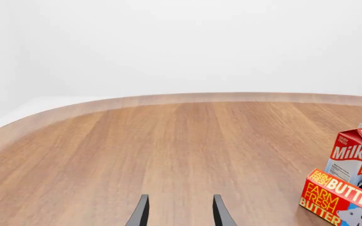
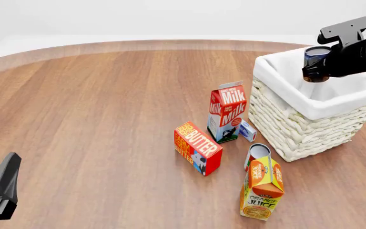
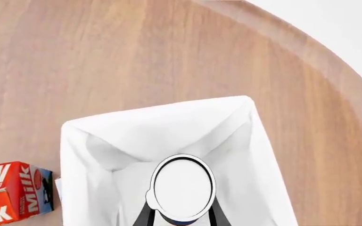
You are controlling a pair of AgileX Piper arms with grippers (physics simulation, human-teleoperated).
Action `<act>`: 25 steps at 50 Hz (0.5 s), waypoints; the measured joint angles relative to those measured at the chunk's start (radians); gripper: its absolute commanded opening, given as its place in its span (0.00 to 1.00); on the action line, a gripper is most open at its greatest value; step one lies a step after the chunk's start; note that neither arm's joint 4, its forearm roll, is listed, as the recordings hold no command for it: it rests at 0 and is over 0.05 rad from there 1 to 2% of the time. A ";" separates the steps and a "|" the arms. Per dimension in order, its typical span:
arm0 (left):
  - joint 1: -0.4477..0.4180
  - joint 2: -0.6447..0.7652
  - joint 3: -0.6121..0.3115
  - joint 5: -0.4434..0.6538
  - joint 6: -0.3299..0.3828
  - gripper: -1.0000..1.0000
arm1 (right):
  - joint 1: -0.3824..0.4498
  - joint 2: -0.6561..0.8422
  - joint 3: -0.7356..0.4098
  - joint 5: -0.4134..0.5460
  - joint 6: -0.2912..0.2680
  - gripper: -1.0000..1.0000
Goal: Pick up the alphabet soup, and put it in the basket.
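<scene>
Basket (image 2: 310,119) at right of the front frame. Right gripper (image 2: 316,71) upper right, clamped on alphabet soup (image 2: 315,56), can held over basket's lined opening. Left gripper (image 1: 179,212) lower left, fingers parted, grasping nothing.

R arm came in from the upper right of the front view, reaching fwd w/ its wrist angled down. R gripper (image 2: 314,71) pointed down, fingers (image 3: 144,213) closed on either side of the alphabet soup (image 2: 316,61), holding it upright, pale top facing the wrist cam. Both dark fingers showed in the R wrist view, pressed against the can's sides. L arm sat low at the near left edge of the front view, only its dark end visible. L gripper (image 1: 179,212) was spread, two fingertips (image 1: 141,213) apart w/ nothing between them, aimed fwd and level.
</scene>
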 measured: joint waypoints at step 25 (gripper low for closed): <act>0.000 0.000 0.000 0.000 0.000 1.00 | -0.018 0.058 -0.004 0.019 -0.029 0.00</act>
